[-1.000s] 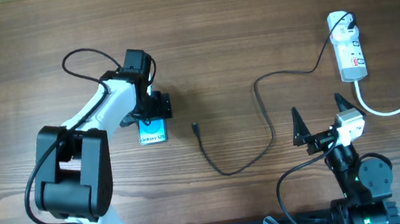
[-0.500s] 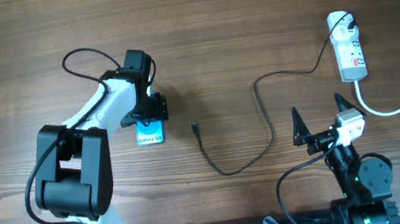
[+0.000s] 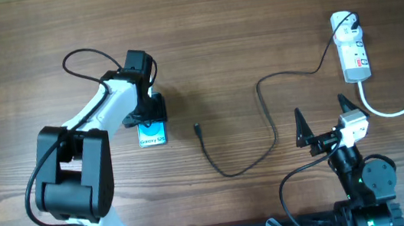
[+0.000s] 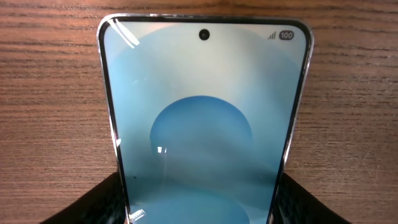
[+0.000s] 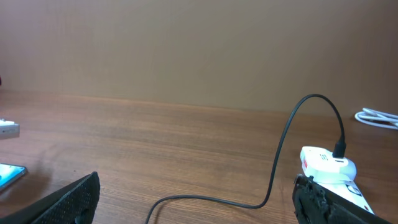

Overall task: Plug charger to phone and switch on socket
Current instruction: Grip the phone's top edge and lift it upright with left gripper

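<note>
Nearest the base, at about 4 o'clock on the table [image 3: 252, 14], the right gripper [image 3: 319, 114] hangs with its fingers [image 5: 78, 199] spread as wide as they go. It has hold of nothing, and bare wood shows between them.

Just beyond it, near the middle of the table, lies the charger cable [image 3: 268, 120]. Its small connector [image 3: 197, 128] rests loose on the wood. From there the cable dips toward 6 o'clock, curls back up toward 12, then runs off toward 2 o'clock.

At 9 o'clock from the connector, near it but apart, the phone [image 3: 153, 137] lies flat and face up, its long side running from 6 to 12 o'clock. The end printed "Galaxy" points to 6 o'clock. The left gripper [image 3: 152, 119] sits over the phone's far half. In the left wrist view its dark fingers [image 4: 102, 202] have closed in on the phone from both sides, one against each long edge, with no wood showing between finger and phone. The screen is lit pale blue with a rounded shape in the middle.

Farthest out, at about 2 o'clock, lies the white power strip [image 3: 353, 60], its long side also running from 6 to 12 o'clock. The cable's black plug [image 3: 353, 26] sits in its far end. A thick white cord [image 3: 402, 109] leaves its near end, loops toward 4 o'clock, then climbs to the far right corner. The switch position is too small to make out.
</note>
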Available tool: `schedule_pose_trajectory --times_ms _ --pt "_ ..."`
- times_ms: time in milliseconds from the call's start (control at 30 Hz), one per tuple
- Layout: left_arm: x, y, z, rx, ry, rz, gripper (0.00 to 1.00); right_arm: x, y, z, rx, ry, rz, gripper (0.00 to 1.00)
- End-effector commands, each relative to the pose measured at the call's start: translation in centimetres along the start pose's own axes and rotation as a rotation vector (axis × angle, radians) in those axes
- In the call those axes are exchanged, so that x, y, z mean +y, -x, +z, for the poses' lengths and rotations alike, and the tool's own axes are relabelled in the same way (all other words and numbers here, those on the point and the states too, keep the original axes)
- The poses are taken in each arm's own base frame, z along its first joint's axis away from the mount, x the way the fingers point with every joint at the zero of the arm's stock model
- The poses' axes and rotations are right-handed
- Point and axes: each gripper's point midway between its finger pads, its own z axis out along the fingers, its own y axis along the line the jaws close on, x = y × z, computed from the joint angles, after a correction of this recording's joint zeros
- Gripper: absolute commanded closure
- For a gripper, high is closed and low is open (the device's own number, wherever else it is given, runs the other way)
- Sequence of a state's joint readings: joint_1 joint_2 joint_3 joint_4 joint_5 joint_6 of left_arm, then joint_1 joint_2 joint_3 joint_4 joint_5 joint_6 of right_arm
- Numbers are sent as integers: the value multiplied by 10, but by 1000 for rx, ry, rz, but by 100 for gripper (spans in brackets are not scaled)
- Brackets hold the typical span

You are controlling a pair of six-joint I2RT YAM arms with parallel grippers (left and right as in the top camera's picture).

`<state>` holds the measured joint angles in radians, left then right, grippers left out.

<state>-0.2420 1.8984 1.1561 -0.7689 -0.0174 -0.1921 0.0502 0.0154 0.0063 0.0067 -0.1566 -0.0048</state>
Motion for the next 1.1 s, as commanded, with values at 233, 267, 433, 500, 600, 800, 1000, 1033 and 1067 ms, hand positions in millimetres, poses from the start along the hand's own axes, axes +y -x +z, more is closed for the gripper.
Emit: schedule_pose_trajectory --times_ms 233,267,433,500,600,800,1000,1033,1067 --pt "-6 22 -33 -50 -22 -6 42 1 1 0 -3 3 7 0" --pt "-6 24 -38 -58 -24 -8 42 1 1 0 -3 3 7 0" --pt "-6 26 -55 -74 -35 -92 41 1 1 0 -3 3 7 0" --pt "-14 25 -59 -65 -81 -94 40 1 1 0 -3 3 7 0" --pt "-28 21 -62 -36 -178 -96 40 1 1 0 -3 3 7 0" --pt "-60 15 -77 43 -468 -123 40 1 1 0 -5 6 7 0" --pt "-78 18 -104 83 -741 -156 41 6 21 -1 -88 33 21 0" --pt "-81 19 -110 87 -790 -156 41 9 25 -2 -103 52 58 0" --pt "-83 20 -115 92 -831 -159 41 13 27 -2 -107 79 116 0"
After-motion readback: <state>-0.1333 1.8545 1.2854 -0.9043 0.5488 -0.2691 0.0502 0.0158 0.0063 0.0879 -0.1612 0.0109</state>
